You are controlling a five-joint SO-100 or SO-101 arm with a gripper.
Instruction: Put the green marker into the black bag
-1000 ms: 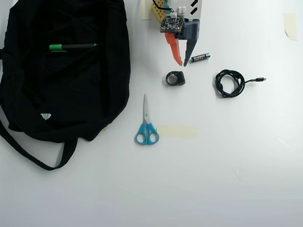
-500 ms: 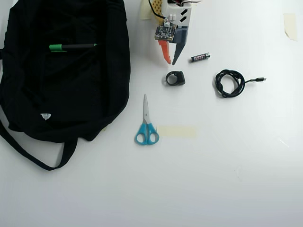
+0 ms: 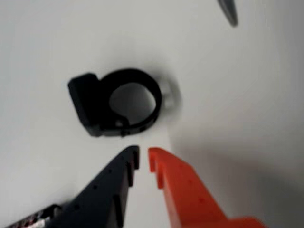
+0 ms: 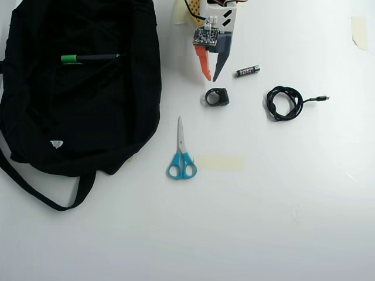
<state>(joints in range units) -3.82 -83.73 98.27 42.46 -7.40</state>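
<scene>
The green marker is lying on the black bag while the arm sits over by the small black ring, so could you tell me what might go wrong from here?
1. The green marker rests on top of the black bag, apparently not inside; it could roll off the soft fabric.
2. The gripper, fingers nearly closed and empty, hangs just above the black ring and beside the battery; moving off low could knock either.

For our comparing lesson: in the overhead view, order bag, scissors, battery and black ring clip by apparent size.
1. Soft black fabric bag
2. Blue-handled scissors
3. Black ring-shaped clip and small black battery: too alike to rank.
</scene>
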